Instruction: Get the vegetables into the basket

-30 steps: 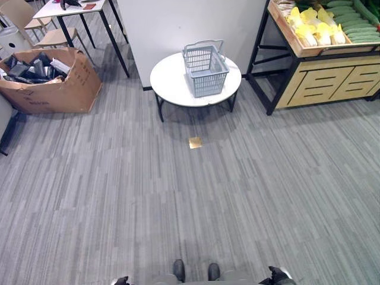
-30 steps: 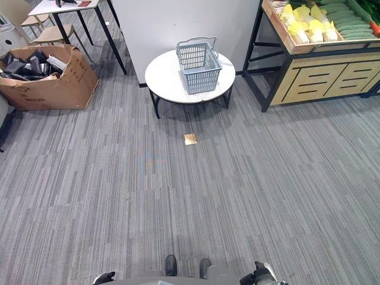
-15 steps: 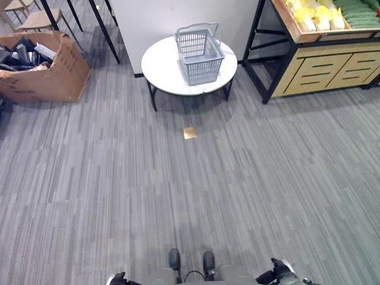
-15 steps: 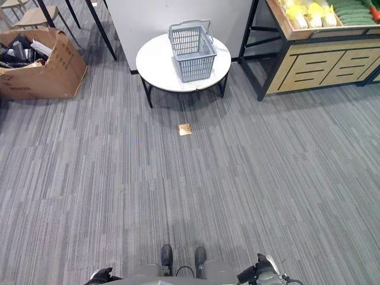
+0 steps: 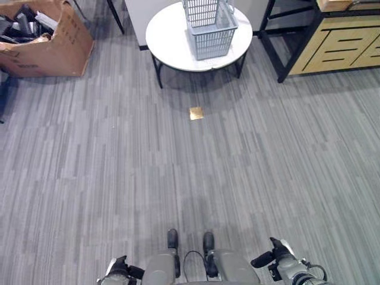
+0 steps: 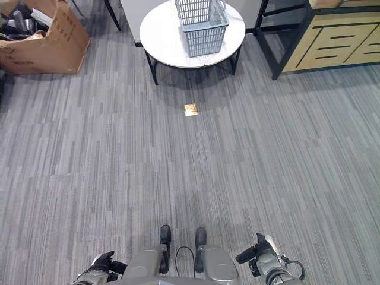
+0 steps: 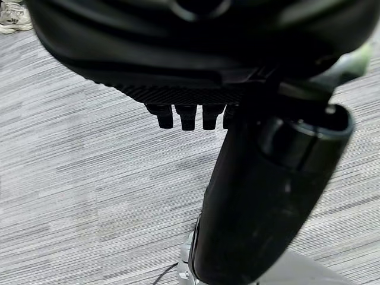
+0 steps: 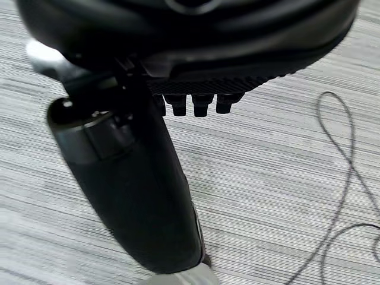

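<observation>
grey basket (image 5: 209, 25) sits on the round white table (image 5: 172, 41) far ahead, vegetables out of frame. left hand (image 5: 120, 268) and right hand (image 5: 272, 259) hang low, fingers relaxed, holding nothing (walk-up stage, i judge), well apart from the basket.

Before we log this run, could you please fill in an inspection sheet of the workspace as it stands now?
Surface: round white table on grey striped carpet.
Job's things: grey basket stands on the table; its inside is not visible; vegetables: nothing seen.
Clutter: small tan square on the carpet in front of the table; cardboard box of dark items to the left.
Hands: left hand and right hand hang low at the robot's sides, holding nothing.
Cables: nothing seen beyond the robot's own.
Surroundings: wooden cabinet with a black frame, right of the table.
</observation>
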`<state>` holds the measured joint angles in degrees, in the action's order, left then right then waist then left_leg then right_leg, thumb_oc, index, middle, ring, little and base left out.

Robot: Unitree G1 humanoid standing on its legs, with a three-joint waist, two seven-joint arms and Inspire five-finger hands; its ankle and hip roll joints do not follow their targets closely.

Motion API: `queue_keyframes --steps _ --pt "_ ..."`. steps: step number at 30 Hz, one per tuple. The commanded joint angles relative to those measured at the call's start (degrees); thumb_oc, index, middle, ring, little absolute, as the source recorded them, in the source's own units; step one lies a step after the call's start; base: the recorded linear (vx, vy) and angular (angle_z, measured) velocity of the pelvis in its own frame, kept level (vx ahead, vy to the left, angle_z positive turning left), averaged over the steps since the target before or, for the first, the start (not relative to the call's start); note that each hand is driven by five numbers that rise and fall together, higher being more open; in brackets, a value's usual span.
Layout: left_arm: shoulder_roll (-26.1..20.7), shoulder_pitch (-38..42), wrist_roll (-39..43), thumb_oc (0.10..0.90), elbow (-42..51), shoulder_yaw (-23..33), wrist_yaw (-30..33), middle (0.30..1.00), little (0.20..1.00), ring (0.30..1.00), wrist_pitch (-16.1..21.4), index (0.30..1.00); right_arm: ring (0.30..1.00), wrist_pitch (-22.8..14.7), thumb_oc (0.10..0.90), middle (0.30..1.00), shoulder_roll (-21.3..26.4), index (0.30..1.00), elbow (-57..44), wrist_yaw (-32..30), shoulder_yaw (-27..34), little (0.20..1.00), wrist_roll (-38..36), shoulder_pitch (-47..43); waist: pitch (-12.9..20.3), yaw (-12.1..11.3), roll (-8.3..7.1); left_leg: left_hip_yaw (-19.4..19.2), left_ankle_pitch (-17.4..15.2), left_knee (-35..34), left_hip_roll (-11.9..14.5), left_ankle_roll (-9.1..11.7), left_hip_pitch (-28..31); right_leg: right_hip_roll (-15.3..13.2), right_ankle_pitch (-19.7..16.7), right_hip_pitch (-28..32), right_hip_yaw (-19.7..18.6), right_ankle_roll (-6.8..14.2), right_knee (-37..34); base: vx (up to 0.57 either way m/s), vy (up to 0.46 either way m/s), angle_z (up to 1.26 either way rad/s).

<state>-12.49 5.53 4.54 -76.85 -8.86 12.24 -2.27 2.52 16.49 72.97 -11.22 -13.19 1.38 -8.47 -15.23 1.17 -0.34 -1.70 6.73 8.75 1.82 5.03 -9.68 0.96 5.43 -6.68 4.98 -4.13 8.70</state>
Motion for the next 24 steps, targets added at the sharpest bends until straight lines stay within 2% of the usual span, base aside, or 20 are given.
queue_keyframes --steps 1,2,6,8,10,12,14,17,18,19,21,24 --pt "-0.66 -0.68 0.07 0.900 -0.73 -0.07 1.87 1.000 1.000 1.000 -0.70 1.000 1.000 0.05 0.900 1.000 3.18 1.000 0.02 -1.59 -0.30 1.000 -0.41 2.50 0.31 0.44 -0.81 0.20 -3.42 0.00 1.78 -1.15 0.24 -2.33 -3.98 4.01 -2.14 6.46 -5.49 0.07 0.027 0.18" --pt "-0.67 -0.69 0.07 0.900 -0.73 -0.07 1.87 1.000 1.000 1.000 -0.70 1.000 1.000 0.05 0.900 1.000 3.17 1.000 0.01 -1.59 -0.31 1.000 -0.41 2.52 0.32 0.48 -0.84 0.23 -3.45 0.02 1.73 -1.18 0.24 -2.38 -3.93 4.04 -2.11 6.48 -5.48 0.13 0.064 0.14" --pt "-0.43 -1.62 -0.45 0.900 -1.14 -0.29 2.31 1.000 1.000 1.000 -0.70 1.000 1.000 0.08 0.900 1.000 3.56 1.000 0.04 -1.95 -0.19 1.000 0.09 3.21 1.01 -0.74 -0.19 1.36 3.70 -7.78 3.90 -0.11 -5.84 -2.09 -2.18 7.18 -3.95 6.91 -6.79 0.21 0.121 0.00" --pt "-0.71 -2.31 -0.92 0.900 -1.52 0.09 2.25 1.000 1.000 1.000 -0.61 1.000 1.000 0.01 0.900 1.000 3.49 1.000 0.24 -1.76 -0.09 1.000 0.55 3.55 1.34 -1.59 -0.08 2.03 4.88 -9.41 4.23 0.36 -5.93 -1.97 -1.25 9.21 -5.94 7.20 -6.89 0.26 0.161 -0.25" --pt "-1.00 -3.10 -1.67 0.900 -2.02 0.41 1.82 1.000 1.000 1.000 -0.72 1.000 1.000 -0.06 0.900 1.000 3.12 1.000 0.36 -1.33 0.06 1.000 0.92 3.81 2.24 -2.01 -0.33 1.30 3.97 -9.51 4.32 0.00 -4.87 -2.29 -0.24 10.77 -7.72 7.80 -7.00 0.24 0.201 -0.76" --pt "-1.35 -3.38 -2.33 0.900 -2.21 0.24 1.87 1.000 1.000 1.000 -0.78 1.000 1.000 -0.12 0.900 1.000 2.44 1.000 0.64 -1.15 0.03 1.000 1.20 4.42 3.23 -2.01 -0.83 0.25 3.86 -9.46 4.19 -0.46 -4.09 -3.23 -0.02 11.05 -7.83 8.19 -6.51 0.18 0.207 -0.84" --pt "-1.85 -3.05 -2.95 0.900 -2.09 0.23 1.89 1.000 1.000 1.000 -0.71 1.000 1.000 -0.08 0.900 1.000 1.82 1.000 0.87 -0.87 0.20 1.000 1.11 4.44 3.65 -1.89 -1.60 -1.16 2.20 -8.70 3.33 -1.69 -3.59 -4.68 -0.20 10.79 -8.26 9.46 -5.30 0.17 0.255 -0.44" --pt "-2.55 -2.80 -3.58 0.900 -1.83 -0.14 2.00 1.000 1.000 1.000 -0.63 1.000 1.000 -0.10 0.900 1.000 1.17 1.000 0.84 -0.88 0.23 1.000 0.86 4.24 3.74 -1.83 -2.41 -2.58 0.71 -7.99 2.36 -2.81 -3.13 -5.97 -1.80 10.02 -9.35 10.73 -4.18 0.11 0.218 -0.10" --pt "-3.11 -2.51 -3.64 0.900 -1.60 -0.24 1.92 1.000 1.000 1.000 -0.57 1.000 1.000 0.03 0.900 1.000 0.82 1.000 0.71 -0.73 -0.04 1.000 0.97 4.03 3.68 -1.85 -2.92 -3.41 -0.43 -7.10 1.72 -3.51 -3.27 -6.80 -3.48 8.84 -9.93 11.60 -3.67 0.03 0.113 -0.12" --pt "-3.11 -2.51 -3.64 0.900 -1.60 -0.24 1.92 1.000 1.000 1.000 -0.57 1.000 1.000 0.03 0.900 1.000 0.82 1.000 0.71 -0.73 -0.04 1.000 0.97 4.03 3.68 -1.86 -2.92 -3.41 -0.43 -7.09 1.72 -3.51 -3.27 -6.79 -3.48 8.83 -9.94 11.60 -3.67 0.09 0.259 -0.19" --pt "-3.69 -2.21 -4.11 0.900 -1.61 -0.37 1.78 1.000 1.000 1.000 -0.54 1.000 1.000 -0.07 0.900 1.000 0.45 1.000 0.29 -0.60 -0.17 1.000 0.87 3.38 3.82 -1.88 -3.79 -4.43 -2.24 -6.32 0.26 -4.77 -3.52 -8.18 -6.83 7.83 -10.66 12.53 -3.30 0.09 0.245 -0.14" --pt "-4.34 -1.83 -4.23 0.900 -1.56 -0.33 1.69 1.000 1.000 1.000 -0.60 1.000 1.000 -0.13 0.900 1.000 0.24 1.000 -0.26 -0.46 -0.55 1.000 0.75 2.78 3.64 -1.86 -4.32 -4.96 -3.41 -6.05 -0.77 -5.77 -3.43 -8.55 -9.58 6.13 -11.49 13.28 -0.99 0.07 0.172 -0.26"
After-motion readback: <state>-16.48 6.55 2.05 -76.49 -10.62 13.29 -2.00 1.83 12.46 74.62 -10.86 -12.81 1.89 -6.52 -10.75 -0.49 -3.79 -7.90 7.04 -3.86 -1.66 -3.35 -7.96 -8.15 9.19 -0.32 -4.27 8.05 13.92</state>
